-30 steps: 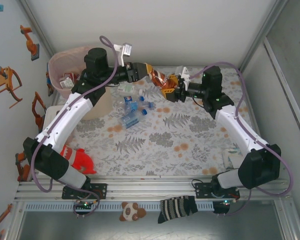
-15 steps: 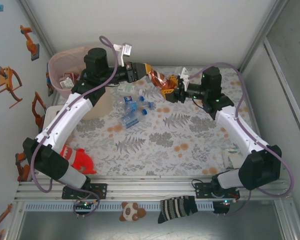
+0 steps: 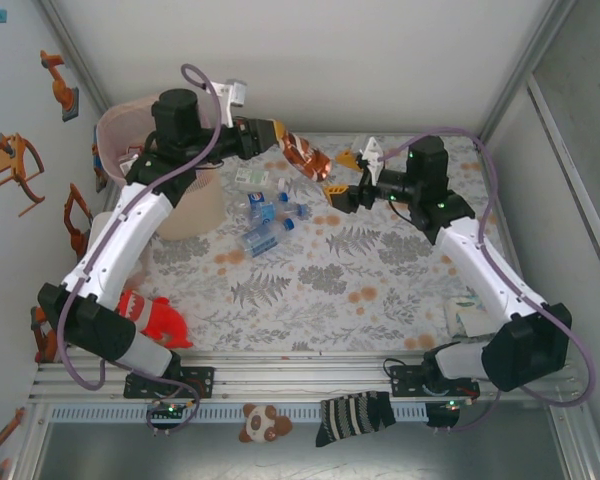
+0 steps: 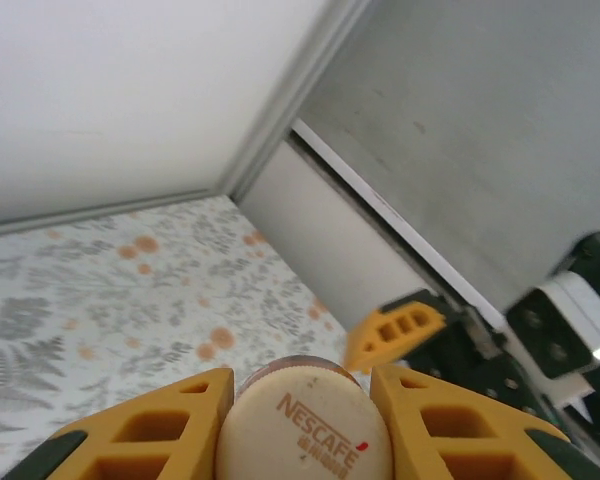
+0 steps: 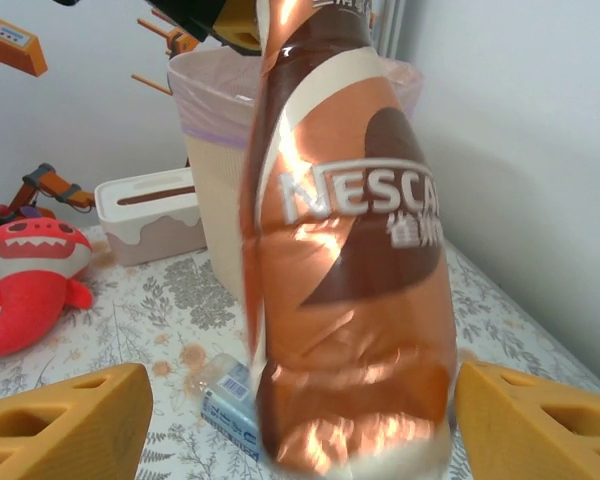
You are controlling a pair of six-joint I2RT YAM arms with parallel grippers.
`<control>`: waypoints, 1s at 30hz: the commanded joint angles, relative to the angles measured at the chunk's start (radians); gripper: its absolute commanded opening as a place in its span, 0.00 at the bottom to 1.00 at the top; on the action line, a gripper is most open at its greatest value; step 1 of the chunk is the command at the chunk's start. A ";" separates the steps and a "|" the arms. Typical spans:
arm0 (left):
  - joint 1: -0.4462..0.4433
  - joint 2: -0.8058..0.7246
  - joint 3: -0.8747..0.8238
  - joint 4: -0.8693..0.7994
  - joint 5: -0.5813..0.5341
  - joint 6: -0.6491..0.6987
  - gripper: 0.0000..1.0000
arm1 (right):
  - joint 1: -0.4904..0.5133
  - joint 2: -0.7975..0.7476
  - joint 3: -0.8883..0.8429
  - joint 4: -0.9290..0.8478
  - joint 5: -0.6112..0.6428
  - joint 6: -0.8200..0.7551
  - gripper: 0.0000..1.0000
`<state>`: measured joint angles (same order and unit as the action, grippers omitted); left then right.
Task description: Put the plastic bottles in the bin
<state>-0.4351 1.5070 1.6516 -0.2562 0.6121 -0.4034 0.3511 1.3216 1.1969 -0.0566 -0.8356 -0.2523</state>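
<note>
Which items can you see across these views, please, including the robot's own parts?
bin: one, beige with pink liner, far left corner
Nescafé bottle: one, brown, aloft in left claw
loose bottles: several, clear with blue labels, lying near bin
toy shark: one, red, near left
white box: one, white, beside bin
panda toy: one, brown-white, near edge
striped sock: one, black-white, near edge
left claw: one, yellow, shut on Nescafé bottle
right claw: one, yellow, open

Front and middle of the worktop (image 3: pixel 380 280) are wide open; loose bottles (image 3: pixel 263 225) crowd the patch just beside the bin (image 3: pixel 192 210).
</note>
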 commanded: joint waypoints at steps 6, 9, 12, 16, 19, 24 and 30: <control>0.113 -0.099 0.141 -0.221 -0.252 0.281 0.26 | 0.008 -0.042 -0.002 -0.086 0.039 -0.070 0.78; 0.136 -0.113 0.174 -0.275 -0.392 0.384 0.26 | 0.008 -0.039 0.004 -0.096 0.040 -0.077 0.78; 0.169 -0.110 0.209 -0.323 -0.502 0.470 0.26 | 0.008 -0.035 0.010 -0.097 0.037 -0.077 0.78; 0.211 -0.101 0.224 -0.339 -0.628 0.571 0.25 | 0.008 -0.033 0.018 -0.096 0.034 -0.075 0.78; 0.241 -0.079 0.229 -0.333 -0.707 0.635 0.25 | 0.008 -0.029 0.025 -0.097 0.032 -0.072 0.78; 0.256 -0.023 0.221 -0.304 -0.827 0.741 0.22 | 0.008 -0.022 0.030 -0.096 0.034 -0.063 0.78; 0.257 0.041 0.180 -0.218 -0.948 0.840 0.22 | 0.008 -0.025 0.026 -0.096 0.041 -0.054 0.78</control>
<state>-0.1818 1.5269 1.8412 -0.5388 -0.2371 0.3408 0.3515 1.2995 1.1976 -0.1532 -0.7975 -0.3107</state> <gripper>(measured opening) 0.334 0.783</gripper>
